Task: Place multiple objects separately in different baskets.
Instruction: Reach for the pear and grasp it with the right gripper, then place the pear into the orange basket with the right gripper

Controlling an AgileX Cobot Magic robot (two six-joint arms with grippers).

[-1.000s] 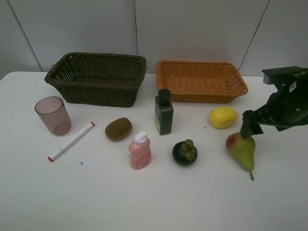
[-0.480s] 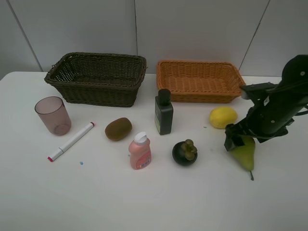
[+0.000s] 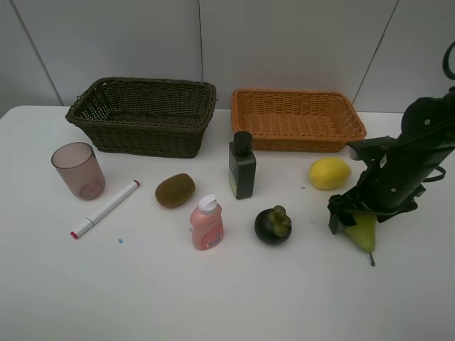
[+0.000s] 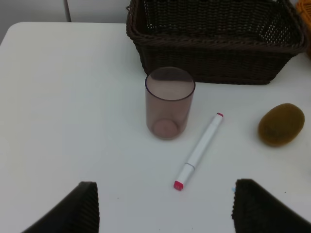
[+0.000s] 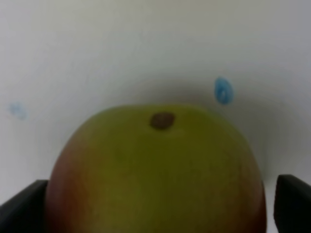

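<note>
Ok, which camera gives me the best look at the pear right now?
The right wrist view: the pear fills the frame, green with a red flush, lying between the open jaws. The exterior high view shows only its narrow stem end, the right arm covering the rest. The left wrist view doesn't show it.

No writing, brand, number or sign can be read in any view. Whatever print may stand on the small pink plastic bottle [image 3: 207,226] or the tall dark green plastic bottle [image 3: 242,169] is too small to make out.
</note>
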